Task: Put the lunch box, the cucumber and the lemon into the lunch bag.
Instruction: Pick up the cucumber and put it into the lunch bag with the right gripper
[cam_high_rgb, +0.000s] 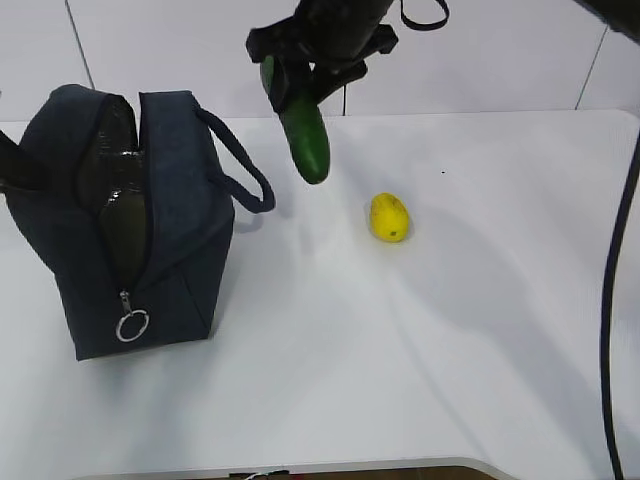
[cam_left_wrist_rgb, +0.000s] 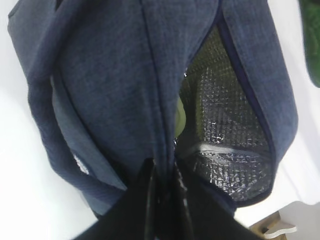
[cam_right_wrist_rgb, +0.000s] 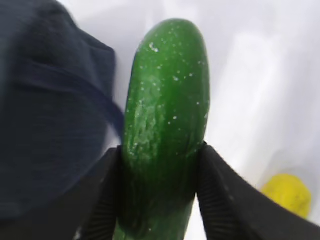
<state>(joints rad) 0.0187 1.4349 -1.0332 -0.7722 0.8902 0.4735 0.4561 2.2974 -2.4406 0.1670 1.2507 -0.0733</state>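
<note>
The navy lunch bag (cam_high_rgb: 150, 230) stands at the left of the white table with its zipper open and the foil lining showing. My left gripper (cam_left_wrist_rgb: 162, 172) is shut on the bag's fabric edge beside the opening (cam_left_wrist_rgb: 225, 130). A sliver of pale green (cam_left_wrist_rgb: 180, 117) shows inside; it looks like the lunch box lid. The dark green cucumber (cam_high_rgb: 307, 140) hangs nose-down in the air, right of the bag's handle (cam_high_rgb: 245, 170). My right gripper (cam_high_rgb: 300, 80) is shut on the cucumber's upper part (cam_right_wrist_rgb: 167, 100). The yellow lemon (cam_high_rgb: 390, 217) lies on the table to the cucumber's right.
A metal ring pull (cam_high_rgb: 132, 325) hangs at the bag's front lower end. A black cable (cam_high_rgb: 612, 300) runs down the right side. The table's front edge (cam_high_rgb: 330, 468) is near the bottom of the exterior view.
</note>
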